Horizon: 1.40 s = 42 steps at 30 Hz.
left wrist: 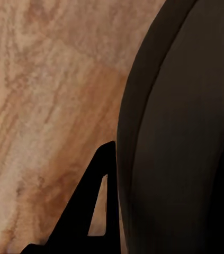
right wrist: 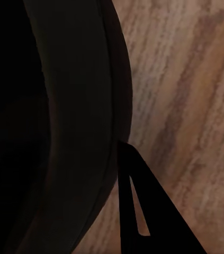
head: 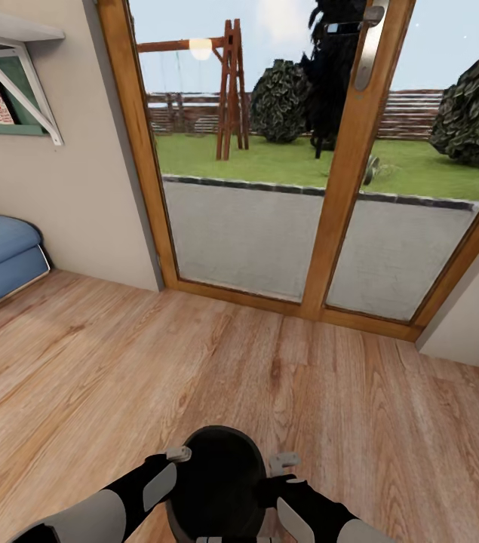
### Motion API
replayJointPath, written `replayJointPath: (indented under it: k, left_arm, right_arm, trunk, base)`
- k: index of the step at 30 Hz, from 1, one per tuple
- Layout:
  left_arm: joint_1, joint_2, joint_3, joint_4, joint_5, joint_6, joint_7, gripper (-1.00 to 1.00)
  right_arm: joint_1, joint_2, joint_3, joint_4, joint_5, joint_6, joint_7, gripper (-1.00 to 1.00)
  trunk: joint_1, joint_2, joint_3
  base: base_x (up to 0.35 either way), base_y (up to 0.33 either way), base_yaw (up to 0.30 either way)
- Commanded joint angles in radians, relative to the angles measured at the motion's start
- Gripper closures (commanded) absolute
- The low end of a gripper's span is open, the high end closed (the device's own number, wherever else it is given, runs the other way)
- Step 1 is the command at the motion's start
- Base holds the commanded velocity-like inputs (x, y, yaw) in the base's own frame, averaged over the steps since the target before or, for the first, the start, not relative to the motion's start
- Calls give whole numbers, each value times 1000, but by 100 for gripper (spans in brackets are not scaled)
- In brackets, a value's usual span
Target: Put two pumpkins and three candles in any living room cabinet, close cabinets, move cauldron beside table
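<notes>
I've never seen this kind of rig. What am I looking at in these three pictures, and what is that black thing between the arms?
These are simulator renders from a wheeled robot with two arms. The large picture comes from a camera on its head, looking down over both arms at a wooden floor and a glazed door to a garden. The black thing is a cauldron, carried between the left gripper and the right gripper, one on each side of its rim. The two small pictures come from cameras near each gripper: each shows the cauldron's dark wall up close, one dark finger beside it, and floor beyond.
</notes>
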Motion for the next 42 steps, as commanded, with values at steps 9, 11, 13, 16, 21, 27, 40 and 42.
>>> replayJointPath:
  k: [9, 11, 13, 16, 21, 27, 40, 42]
  left_arm:
    - [0, 0, 5, 0, 6, 7, 1, 100]
    - [0, -1, 5, 0, 6, 8, 1, 100]
    - [0, -3, 5, 0, 6, 9, 1, 100]
    - [-1, -11, 6, 0, 6, 12, 2, 100]
    - [-3, -14, 8, -1, 6, 13, 55, 100]
    - [-3, -13, 8, 0, 6, 12, 65, 100]
    - [-3, -13, 9, -1, 8, 12, 65, 100]
    - [-3, -13, 9, -1, 8, 12, 65, 100]
  right_arm:
    - [0, 6, 4, -5, 4, -6, -2, 100]
    - [0, 8, 4, -7, 4, -6, -1, 100]
    - [0, 8, 5, -10, 5, -6, -1, 100]
    - [0, 5, 4, -12, 5, -6, -4, 100]
    - [0, 0, 2, -12, 5, -6, -12, 100]
    - [-1, -2, 0, -11, 4, -6, -12, 100]
    - [-1, -2, 0, -11, 4, -6, -11, 100]
    - [-1, -2, 0, -12, 4, -6, -12, 100]
  trunk:
    - [0, 0, 0]
    - [0, 0, 0]
    - [0, 0, 0]
    - [0, 0, 0]
    - [0, 0, 0]
    - [0, 0, 0]
    - [0, 0, 0]
    - [0, 0, 0]
  base:
    - [0, 0, 0]
    - [0, 0, 0]
    - [0, 0, 0]
    - [0, 0, 0]
    - [0, 0, 0]
    - [0, 0, 0]
    - [0, 0, 83]
    - [0, 0, 34]
